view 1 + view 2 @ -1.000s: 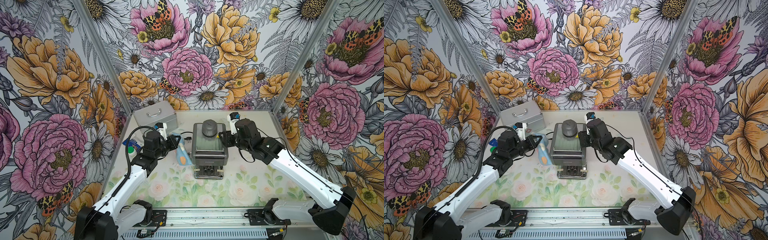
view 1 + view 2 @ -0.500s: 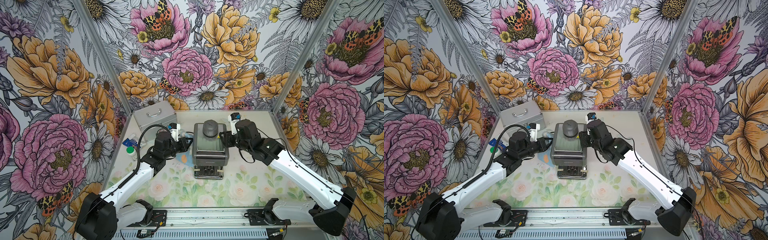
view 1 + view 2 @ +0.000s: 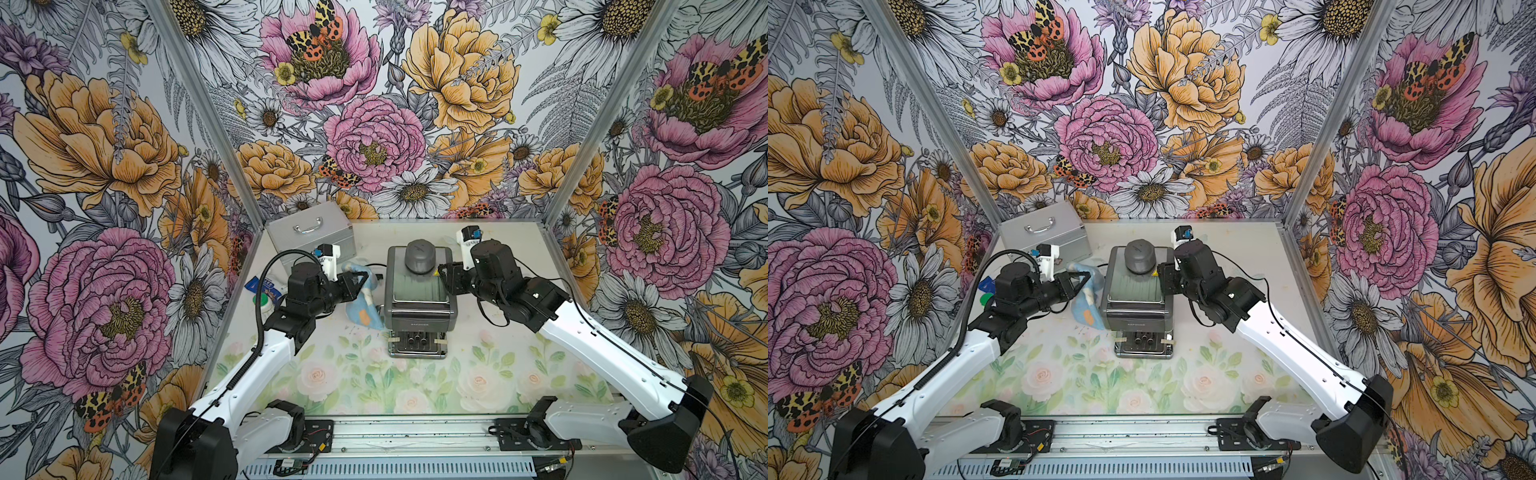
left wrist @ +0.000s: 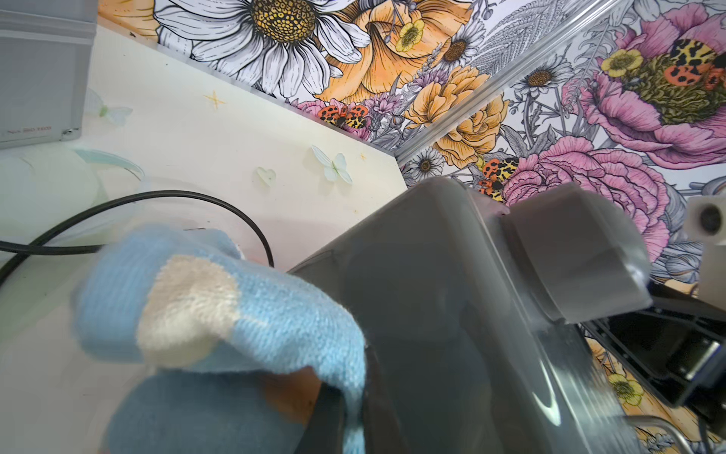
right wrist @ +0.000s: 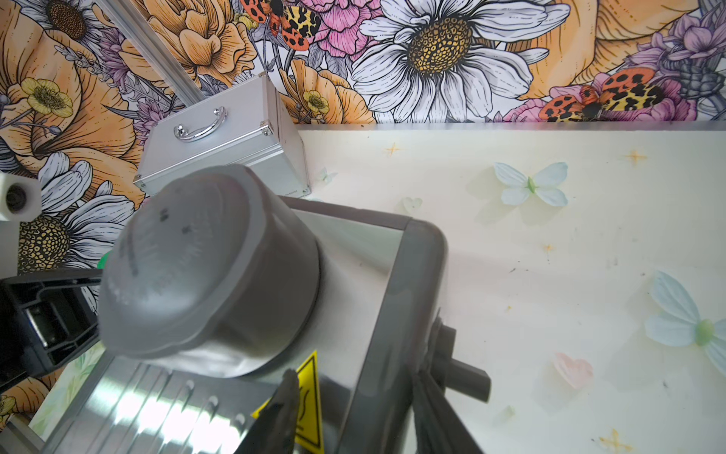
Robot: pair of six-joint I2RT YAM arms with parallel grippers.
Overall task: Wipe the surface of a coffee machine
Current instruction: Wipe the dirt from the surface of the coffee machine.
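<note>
2 arms in frame, both at the coffee machine (image 3: pixel 419 303), which stands upright near mid-surface (image 3: pixel 519 374), a bit toward the back wall, steel drip tray (image 3: pixel 417 349) facing the robot. L claw (image 3: pixel 360 277) is clenched on a cloth (image 3: pixel 365 309), light blue w/ cream and orange patches; it hangs from the tips down alongside the machine's left wall. L wrist view: cloth (image 4: pixel 275 314) drapes over a dark finger (image 4: pixel 326 420), its edge right up against the grey side wall (image 4: pixel 451 314); firm contact can't be confirmed. R claw (image 3: pixel 444 277) sits at the machine's right top edge, about level w/ the grey domed knob (image 3: pixel 419 257). R wrist view: one finger (image 5: pixel 277 420) lies over the steel top beside the yellow warning sticker (image 5: pixel 310 393), the other finger (image 5: pixel 436 428) is outside the dark-grey frame, so the jaws straddle that edge, part-way apart. Black cord (image 4: pixel 157 196) loops on the surface behind the cloth. Silver case (image 3: pixel 309 237) w/ metal handle stands in the back-left corner, apart from the machine, in both top views. Blue packet (image 3: pixel 259 286) and a green-capped item (image 3: pixel 259 301) lie at the left edge, half hidden by the L arm; can't ID them further.
</note>
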